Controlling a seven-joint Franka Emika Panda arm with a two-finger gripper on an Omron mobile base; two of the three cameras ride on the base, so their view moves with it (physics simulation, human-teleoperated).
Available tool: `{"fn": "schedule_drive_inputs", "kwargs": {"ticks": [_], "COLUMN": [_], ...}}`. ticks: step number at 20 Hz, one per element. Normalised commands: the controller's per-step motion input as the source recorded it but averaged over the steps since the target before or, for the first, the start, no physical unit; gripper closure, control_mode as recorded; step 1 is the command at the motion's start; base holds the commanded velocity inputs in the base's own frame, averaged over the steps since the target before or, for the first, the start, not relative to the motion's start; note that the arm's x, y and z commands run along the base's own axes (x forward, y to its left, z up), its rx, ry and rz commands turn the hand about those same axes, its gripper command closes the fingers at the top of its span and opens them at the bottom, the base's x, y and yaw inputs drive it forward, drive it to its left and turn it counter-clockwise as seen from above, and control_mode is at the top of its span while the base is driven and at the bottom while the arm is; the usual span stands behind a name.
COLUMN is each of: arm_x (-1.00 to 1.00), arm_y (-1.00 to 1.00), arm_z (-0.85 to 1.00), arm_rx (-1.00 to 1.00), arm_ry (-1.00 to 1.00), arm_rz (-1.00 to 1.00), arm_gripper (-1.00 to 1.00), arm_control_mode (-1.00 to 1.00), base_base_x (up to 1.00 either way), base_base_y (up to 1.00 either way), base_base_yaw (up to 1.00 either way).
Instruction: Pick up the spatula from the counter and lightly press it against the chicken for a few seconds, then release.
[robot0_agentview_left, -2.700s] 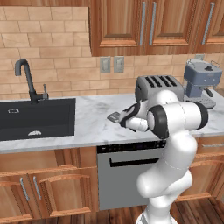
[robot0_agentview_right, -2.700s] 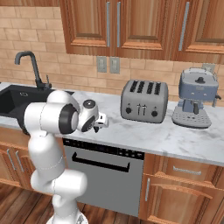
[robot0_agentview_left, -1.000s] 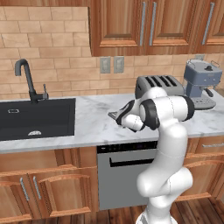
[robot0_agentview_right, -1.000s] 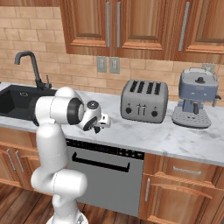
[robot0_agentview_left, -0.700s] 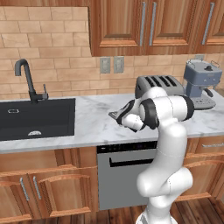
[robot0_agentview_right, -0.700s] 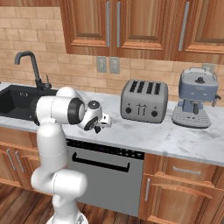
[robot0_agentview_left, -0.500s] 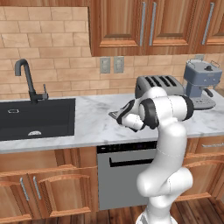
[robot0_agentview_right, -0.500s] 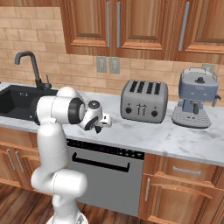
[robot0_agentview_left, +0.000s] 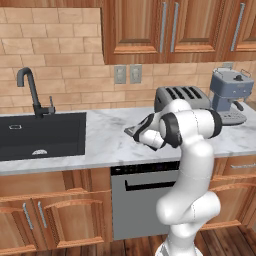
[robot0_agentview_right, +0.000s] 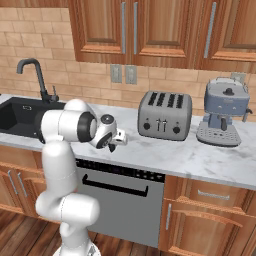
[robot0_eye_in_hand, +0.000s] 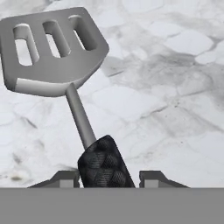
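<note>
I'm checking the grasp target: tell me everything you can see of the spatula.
The spatula has a flat grey head with three long slots, a thin grey shaft and a dark, textured handle. It lies on the marble counter, its handle between the tips of the gripper; whether they press it is unclear.

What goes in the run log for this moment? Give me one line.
phase: grasp | spatula: lying on counter | gripper: astride the handle, grip unconfirmed | press: not yet done
</note>
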Motion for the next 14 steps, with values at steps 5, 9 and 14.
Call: {"fn": "schedule_drive_inputs", "kwargs": {"ticks": [5,9,14], "arm_x": [-0.14,-0.21,-0.28], "arm_y": [0.0,0.0,0.0], "arm_z": [0.05,0.15,0.16], "arm_rx": [0.0,0.0,0.0], "arm_ry": [-0.07,-0.07,-0.03], "arm_rz": [0.0,0.0,0.0], "arm_gripper": [1.0,1.0,1.0], "arm_control_mode": [-1.0,-1.0,-1.0], "base_base_x": [0.0,0.0,0.0], "base_base_y": [0.0,0.0,0.0], "base_base_yaw": [0.0,0.0,0.0]}}
